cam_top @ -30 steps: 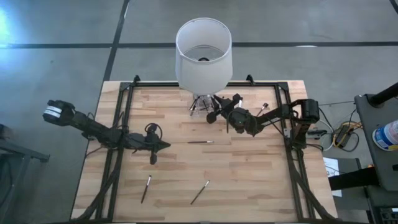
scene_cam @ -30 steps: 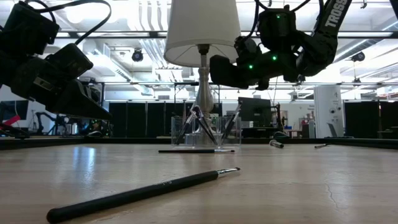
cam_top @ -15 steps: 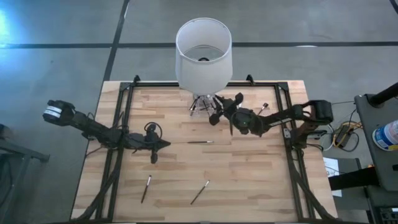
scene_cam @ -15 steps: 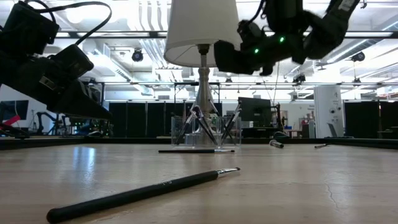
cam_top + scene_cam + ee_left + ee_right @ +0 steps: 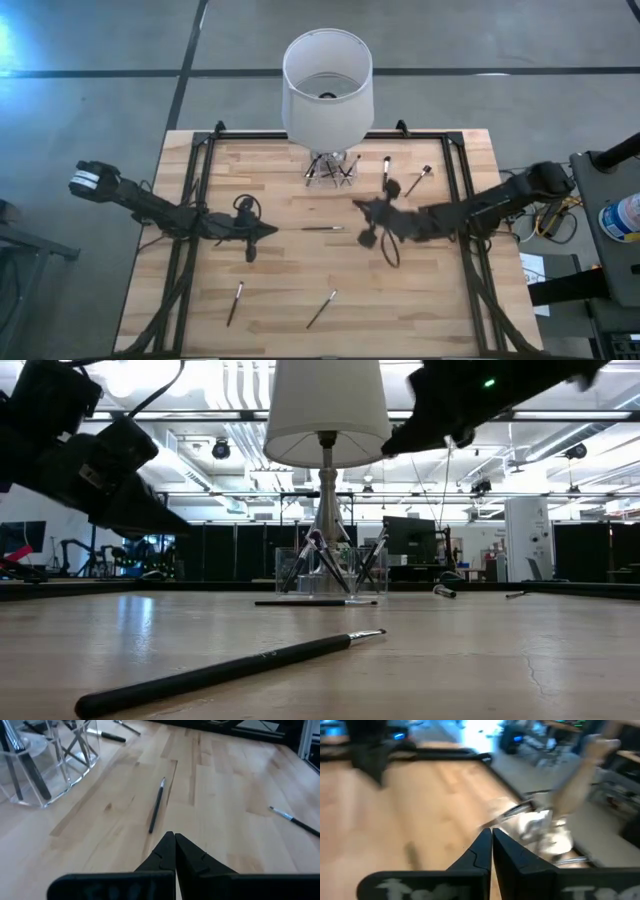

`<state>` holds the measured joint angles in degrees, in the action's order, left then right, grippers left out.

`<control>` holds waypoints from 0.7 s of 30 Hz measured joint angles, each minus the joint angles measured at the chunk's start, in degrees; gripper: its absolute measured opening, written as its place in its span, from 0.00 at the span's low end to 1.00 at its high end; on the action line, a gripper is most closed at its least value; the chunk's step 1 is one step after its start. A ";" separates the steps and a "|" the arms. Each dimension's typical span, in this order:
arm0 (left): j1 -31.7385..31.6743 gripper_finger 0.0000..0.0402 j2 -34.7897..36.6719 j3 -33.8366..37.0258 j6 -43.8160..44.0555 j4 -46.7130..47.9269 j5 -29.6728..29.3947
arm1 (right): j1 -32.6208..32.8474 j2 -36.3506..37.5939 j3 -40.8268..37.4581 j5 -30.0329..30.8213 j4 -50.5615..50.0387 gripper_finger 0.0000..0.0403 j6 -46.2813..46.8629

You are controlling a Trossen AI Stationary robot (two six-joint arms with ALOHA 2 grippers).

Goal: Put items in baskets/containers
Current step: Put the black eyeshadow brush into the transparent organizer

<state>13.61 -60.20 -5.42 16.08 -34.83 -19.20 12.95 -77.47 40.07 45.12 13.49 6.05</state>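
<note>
A second after hovering at the clear holder (image 5: 331, 170) beneath the white lamp shade (image 5: 327, 85), the right gripper (image 5: 362, 208) has swung back toward the middle of the table, its fingers now pressed together with nothing between them, as the right wrist view shows. The withdrawal suggests a brush has just been delivered: several dark brushes stand crossed inside the holder (image 5: 325, 568) at the lamp's foot. The left gripper (image 5: 270, 232) waits over the table's left half, fingers shut and empty, its tip aimed at a loose brush (image 5: 322, 228) lying flat mid-table, near the holder but apart from it. Two more brushes (image 5: 235, 302) (image 5: 321, 309) lie near the front edge, and others (image 5: 386, 168) (image 5: 418, 179) rest just right of the holder, so much of the job looks unfinished.
</note>
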 joint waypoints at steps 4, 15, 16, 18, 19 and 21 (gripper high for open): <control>-0.04 0.00 -0.06 -1.19 -1.07 0.25 0.00 | 5.89 -2.97 0.00 -0.99 -1.20 0.02 4.93; -0.43 0.00 -11.09 -7.29 -4.27 0.20 0.14 | 2.01 -18.41 -0.03 -18.94 -1.30 0.16 13.47; -0.48 0.00 -12.59 -8.03 -4.77 0.14 0.15 | 0.83 -19.23 -0.04 -19.74 -1.26 0.18 13.45; -0.52 0.00 -15.21 -9.20 -5.72 0.13 0.11 | -1.35 -20.22 -0.04 -20.49 -1.32 0.22 13.20; -0.52 0.00 -16.35 -9.74 -5.89 0.05 0.10 | -2.54 -20.51 -0.07 -21.54 -1.36 0.24 12.63; -0.55 0.00 -18.13 -10.59 -5.92 -0.24 0.17 | -4.57 -20.74 -0.08 -24.57 -1.25 0.28 11.18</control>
<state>13.06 -78.34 -16.01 10.15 -35.07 -19.03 8.38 -98.21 40.00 20.54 12.24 17.23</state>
